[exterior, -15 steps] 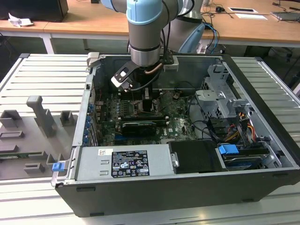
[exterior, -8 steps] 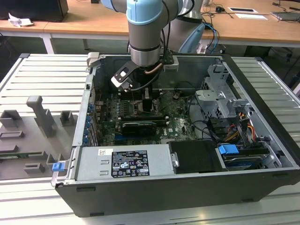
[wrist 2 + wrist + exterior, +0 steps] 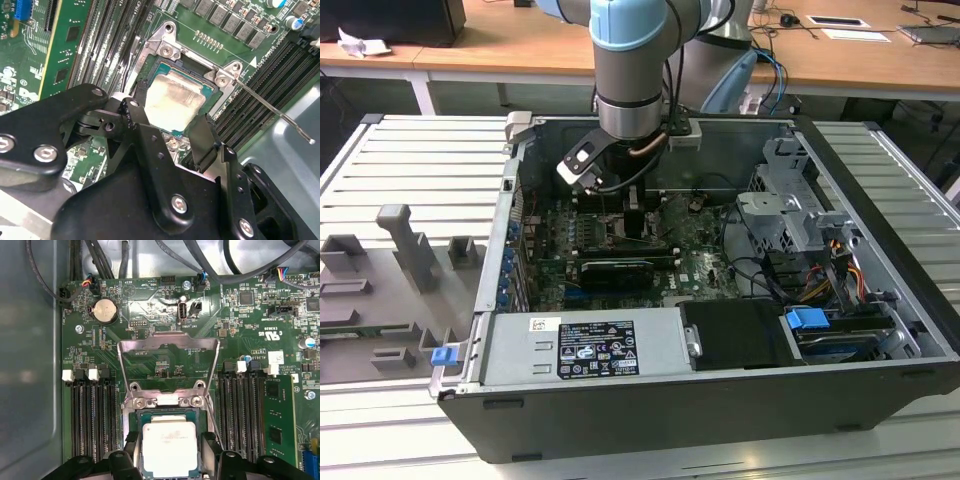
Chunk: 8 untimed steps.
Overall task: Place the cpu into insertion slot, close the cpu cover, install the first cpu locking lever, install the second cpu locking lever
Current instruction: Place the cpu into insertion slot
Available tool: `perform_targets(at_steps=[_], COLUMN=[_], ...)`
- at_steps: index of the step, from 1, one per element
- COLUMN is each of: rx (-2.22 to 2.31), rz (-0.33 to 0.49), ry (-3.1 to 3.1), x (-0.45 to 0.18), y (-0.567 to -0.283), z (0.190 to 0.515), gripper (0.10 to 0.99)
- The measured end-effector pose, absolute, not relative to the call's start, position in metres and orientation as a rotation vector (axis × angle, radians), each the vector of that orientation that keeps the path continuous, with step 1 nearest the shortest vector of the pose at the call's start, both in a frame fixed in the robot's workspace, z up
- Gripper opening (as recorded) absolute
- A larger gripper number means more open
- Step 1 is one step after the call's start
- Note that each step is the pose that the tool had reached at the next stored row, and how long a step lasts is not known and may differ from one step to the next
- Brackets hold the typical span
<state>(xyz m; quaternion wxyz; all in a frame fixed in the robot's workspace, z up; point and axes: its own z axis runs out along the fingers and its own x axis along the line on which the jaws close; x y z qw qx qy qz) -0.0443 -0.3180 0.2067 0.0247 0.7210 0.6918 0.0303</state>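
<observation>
Green board [image 3: 150, 305] rings the insertion slot [image 3: 159, 67]; fingers [image 3: 204, 140] clasp the cpu [image 3: 170, 102], hiding two edges.

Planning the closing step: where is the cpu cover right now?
In the first wrist view the cpu cover is swung open, raised from its hinge beside the insertion slot, where the cpu lies.

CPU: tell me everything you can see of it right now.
The cpu is a small flat square chip with a pale, smudged silver-grey metal face and a thin green edge. It lies face up in the socket; whether it is fully seated I cannot tell. The gripper is shut on it, black fingers against two opposite sides. The hinged cover is swung open.
</observation>
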Motion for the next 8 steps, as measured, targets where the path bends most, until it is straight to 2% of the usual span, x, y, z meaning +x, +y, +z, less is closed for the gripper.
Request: perform_targets(at_steps=[2,3,4,7,8], rx=[2.23,2.23,2.229,2.226,2.225], rz=[0.094,0.093,0.091,0.084,0.083], ry=[2.14,2.139,2.139,2.136,2.136], x=[-0.0442,-0.0442,-0.0442,-0.0441,-0.0441], y=[-0.318,-0.3179,-0.3179,-0.318,-0.318], z=[0.208,0.2085,0.2086,0.2103,0.2111], gripper=[0.588,0.459,0.459,0.278,0.278])
